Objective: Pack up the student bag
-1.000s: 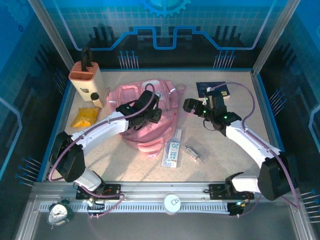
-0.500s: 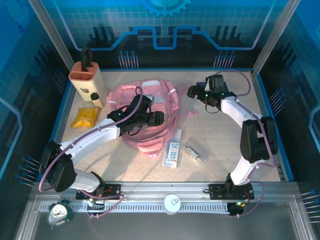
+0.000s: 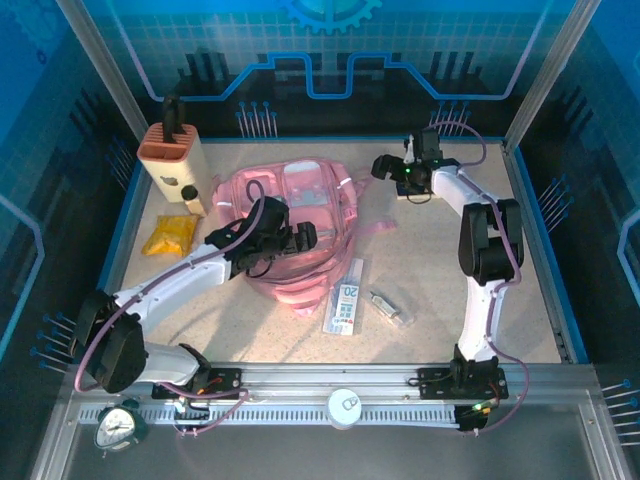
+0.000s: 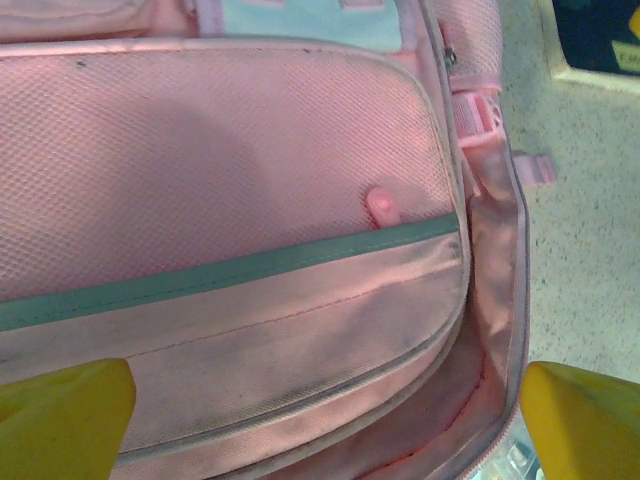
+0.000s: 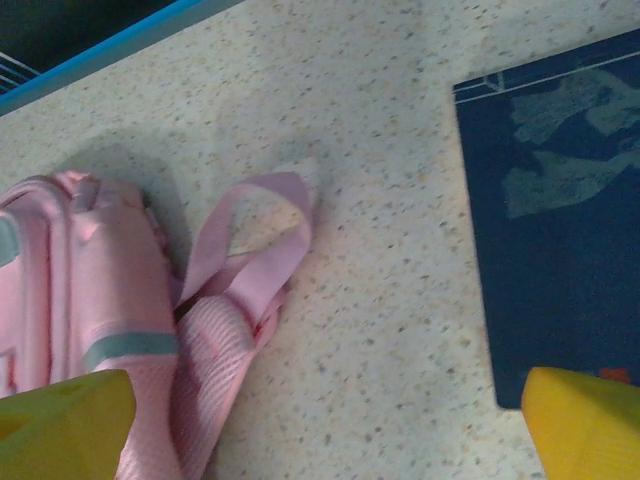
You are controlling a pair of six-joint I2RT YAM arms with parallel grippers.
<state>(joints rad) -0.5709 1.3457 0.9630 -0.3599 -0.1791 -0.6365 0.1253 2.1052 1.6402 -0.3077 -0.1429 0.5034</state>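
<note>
Pink backpack [image 3: 318, 205] lying front-up on the worktop [image 3: 250, 330], toward the far edge and left of centre. Its long axis runs from far edge to near edge, leaning slightly right; I judge the top points to the near edge. The main zip gapes along one side.

I judge the packing barely begun: a blue book [image 5: 560, 220], a flat pen box [image 3: 346, 297] and a yellow packet [image 3: 168, 235] lie outside the backpack.

My left gripper [image 4: 322, 418] hangs over the front pocket, jaws spread wide, holding nothing. My right gripper [image 5: 322, 425], equally wide and empty, hovers between strap and book.
</note>
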